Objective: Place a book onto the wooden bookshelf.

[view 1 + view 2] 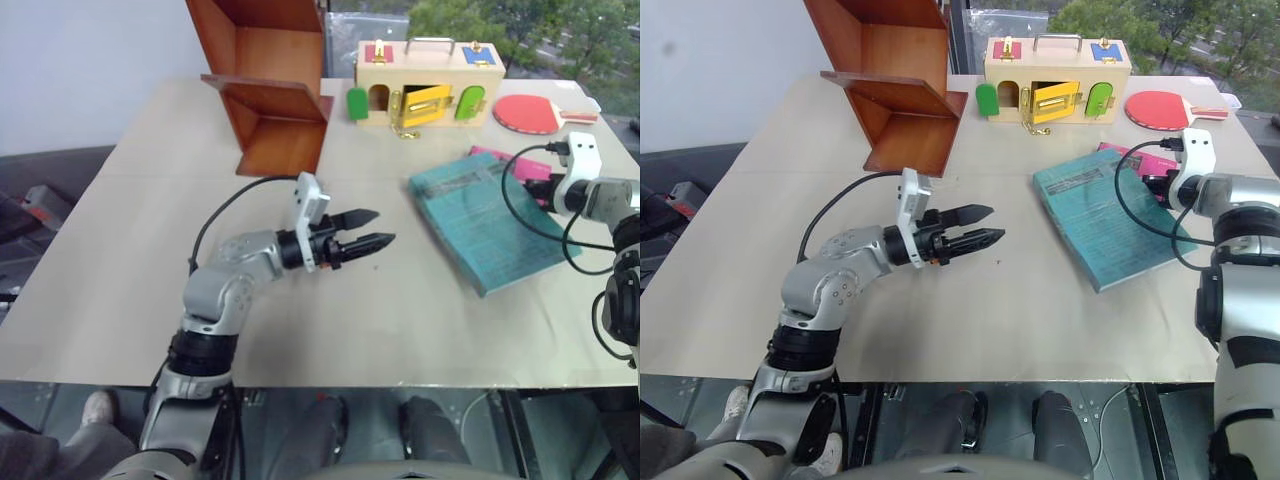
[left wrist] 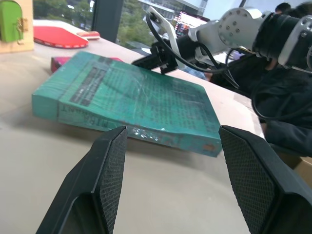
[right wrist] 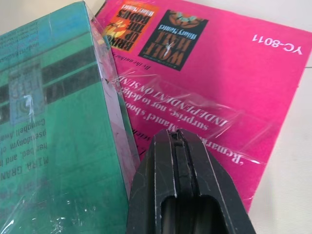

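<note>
The left gripper (image 1: 372, 229) hangs open facing the book (image 1: 485, 218); the right gripper (image 3: 181, 146), fingers pressed together empty, seems poised to nudge its edge.

Pale beige table (image 1: 120, 300) filling the scene, plain white wall (image 1: 90, 60) far left, window (image 1: 520, 30) far right onto daylit green trees, dark floor (image 1: 40, 170) left of table
</note>
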Controlling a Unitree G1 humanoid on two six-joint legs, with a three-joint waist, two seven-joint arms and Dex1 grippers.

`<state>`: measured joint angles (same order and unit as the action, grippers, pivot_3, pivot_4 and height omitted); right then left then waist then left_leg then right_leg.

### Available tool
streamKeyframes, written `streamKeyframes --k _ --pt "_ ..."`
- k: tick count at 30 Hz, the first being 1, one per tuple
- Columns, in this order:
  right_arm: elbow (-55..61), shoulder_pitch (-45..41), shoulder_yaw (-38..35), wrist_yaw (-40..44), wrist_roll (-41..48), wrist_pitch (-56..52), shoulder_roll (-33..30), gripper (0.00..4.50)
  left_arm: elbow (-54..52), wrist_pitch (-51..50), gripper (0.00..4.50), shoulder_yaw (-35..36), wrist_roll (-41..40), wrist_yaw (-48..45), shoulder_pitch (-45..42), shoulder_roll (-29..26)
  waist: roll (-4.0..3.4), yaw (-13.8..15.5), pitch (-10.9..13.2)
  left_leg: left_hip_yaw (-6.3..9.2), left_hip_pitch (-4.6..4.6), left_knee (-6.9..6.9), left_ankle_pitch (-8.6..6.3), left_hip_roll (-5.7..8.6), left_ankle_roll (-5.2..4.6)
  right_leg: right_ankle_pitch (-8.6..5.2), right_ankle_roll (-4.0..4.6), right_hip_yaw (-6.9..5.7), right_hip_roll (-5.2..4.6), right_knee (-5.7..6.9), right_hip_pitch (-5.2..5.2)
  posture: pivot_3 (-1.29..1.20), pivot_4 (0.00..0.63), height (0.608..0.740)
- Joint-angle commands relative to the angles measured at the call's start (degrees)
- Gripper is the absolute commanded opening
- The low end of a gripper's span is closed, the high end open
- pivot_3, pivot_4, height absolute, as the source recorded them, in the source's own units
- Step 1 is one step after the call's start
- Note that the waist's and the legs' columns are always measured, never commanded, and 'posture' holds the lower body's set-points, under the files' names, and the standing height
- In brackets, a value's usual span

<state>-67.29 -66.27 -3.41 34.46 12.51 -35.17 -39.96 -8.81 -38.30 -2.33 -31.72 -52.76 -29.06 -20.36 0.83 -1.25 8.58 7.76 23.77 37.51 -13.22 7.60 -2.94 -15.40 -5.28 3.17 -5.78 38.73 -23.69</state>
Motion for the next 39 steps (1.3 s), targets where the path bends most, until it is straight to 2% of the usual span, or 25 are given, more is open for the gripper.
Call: streamKeyframes --k 1,4,6,7,9,12,15,16,18,20,22,25,28,34,39 --pt "3.29 -0.44 -2.09 -1.0 -0.58 0.22 -0.83 0.01 -1.26 -0.45 3.14 -0.13 -1.52 -0.49 -0.51 -0.51 0.0 -0.01 0.0 0.0 0.0 0.0 0.0 0.0 0.0 0.0 0.0 0.0 0.0 0.0 0.0 0.0 0.15 0.74" --pt "11.11 2.87 -5.47 -1.32 1.06 4.55 -2.66 0.01 -0.43 -2.72 3.14 -0.55 -2.54 0.05 -0.83 0.09 -0.01 0.0 0.01 0.0 0.01 0.0 0.0 0.01 0.0 0.0 0.0 0.0 0.0 0.0 0.0 0.0 0.15 0.74" --pt "23.85 8.92 -8.02 1.51 3.36 3.45 -4.89 0.01 0.3 -4.78 3.14 -0.83 -3.63 0.78 -1.12 1.25 -0.03 0.56 0.03 0.08 0.05 0.0 0.0 0.02 0.0 0.0 0.0 -0.08 0.0 -0.03 0.0 0.0 0.15 0.74" --pt "33.16 13.92 -9.6 2.93 5.0 1.83 -6.08 0.26 0.98 -5.28 3.14 -1.08 -3.75 1.26 -1.4 2.01 -0.05 0.87 0.03 0.15 0.1 0.03 0.0 0.07 0.0 0.0 0.0 -0.16 0.0 -0.03 -0.01 0.0 0.15 0.74" --pt "49.37 22.82 -13.15 2.97 7.93 -1.62 -7.34 0.95 2.39 -6.1 3.14 -1.26 -4.07 1.8 -2.12 3.4 -0.08 0.96 0.01 0.23 0.17 0.05 0.0 0.09 -0.01 0.0 0.0 -0.26 0.0 -0.12 -0.01 0.0 0.15 0.74" --pt "74.19 37.07 -21.53 1.18 14.41 -10.37 -7.33 2.32 6.1 -7.58 3.14 -1.31 -4.19 2.98 -4.02 6.06 -0.08 0.69 0.01 0.35 0.17 0.05 -0.01 0.06 -0.01 0.0 0.0 -0.36 -0.1 -0.17 0.03 0.0 0.15 0.74" --pt "100.1 52.61 -31.72 -0.03 25.62 -18.18 -3.22 3.3 10.39 -8.02 3.14 -1.33 -4.01 4.29 -6.04 9.28 -0.11 0.79 -0.02 0.39 0.11 0.02 -0.01 0.01 0.0 0.0 0.0 -0.38 -0.08 -0.13 0.08 0.0 0.15 0.74" --pt "107.55 57.32 -34.25 -0.82 29.31 -19.75 -1.66 3.84 11.66 -7.95 3.14 -1.58 -3.82 4.26 -6.64 9.96 -0.15 0.86 -0.04 0.38 0.09 0.04 -0.01 0.0 0.0 0.0 0.0 -0.36 -0.06 -0.08 0.07 0.0 0.15 0.74" --pt "120.01 66.17 -38.1 -4.92 36.92 -21.56 1.99 4.45 14.78 -8.41 3.14 -1.9 -3.57 4.34 -8.21 11.16 -0.14 1.03 -0.03 0.38 0.05 0.02 -0.01 0.0 0.0 0.0 0.0 -0.36 -0.08 0.0 0.08 0.0 0.15 0.74" --pt "126.17 76.27 -37.59 -8.24 38.84 -17.53 0.57 4.45 17.8 -9.66 3.14 -1.8 -3.91 4.15 -9.89 11.92 -0.16 0.78 -0.04 0.33 0.02 0.09 -0.02 0.01 -0.01 0.0 -0.01 -0.28 -0.08 0.09 0.08 0.0 0.15 0.74" --pt "127.29 88.3 -34.56 -11.69 39.28 -7.77 -3.63 4.45 20.74 -11.0 3.14 -2.0 -3.71 4.49 -11.65 12.71 -0.11 1.07 -0.04 0.29 -0.04 0.19 -0.15 0.08 -0.24 0.01 -0.03 -0.28 -0.11 0.14 0.16 0.0 0.15 0.74" --pt "127.29 100.51 -29.94 -17.61 42.75 7.66 -8.28 4.45 24.43 -15.28 3.14 -0.96 -5.1 5.27 -14.05 14.06 -0.01 1.14 0.0 0.3 -0.16 0.4 -0.16 0.1 -0.26 0.05 -0.14 -0.34 -0.05 0.09 0.42 0.0 0.15 0.74" --pt "127.29 112.23 -23.41 -23.78 35.25 24.68 -10.07 4.45 32.85 -19.3 3.14 1.06 -4.26 10.51 -18.38 17.5 0.02 1.69 0.01 0.34 -0.14 0.51 -0.15 0.09 -0.24 0.05 -0.17 -0.4 -0.08 0.11 0.44 0.0 0.15 0.74" --pt "127.29 123.98 -15.47 -36.39 25.49 40.89 -16.49 4.45 47.81 -21.65 3.14 8.34 -4.63 19.26 -25.42 24.31 0.24 2.08 0.13 0.48 -0.09 0.64 -0.02 0.12 -0.01 0.04 -0.2 -0.53 0.18 0.06 0.44 0.0 0.15 0.74" --pt "127.29 126.11 -12.19 -44.05 22.74 45.75 -20.49 4.45 58.56 -19.15 3.14 14.46 -5.22 24.14 -30.22 30.19 0.37 2.16 0.21 0.52 -0.05 0.69 -0.02 0.12 -0.01 0.03 -0.2 -0.56 0.19 0.05 0.45 0.0 0.15 0.74"
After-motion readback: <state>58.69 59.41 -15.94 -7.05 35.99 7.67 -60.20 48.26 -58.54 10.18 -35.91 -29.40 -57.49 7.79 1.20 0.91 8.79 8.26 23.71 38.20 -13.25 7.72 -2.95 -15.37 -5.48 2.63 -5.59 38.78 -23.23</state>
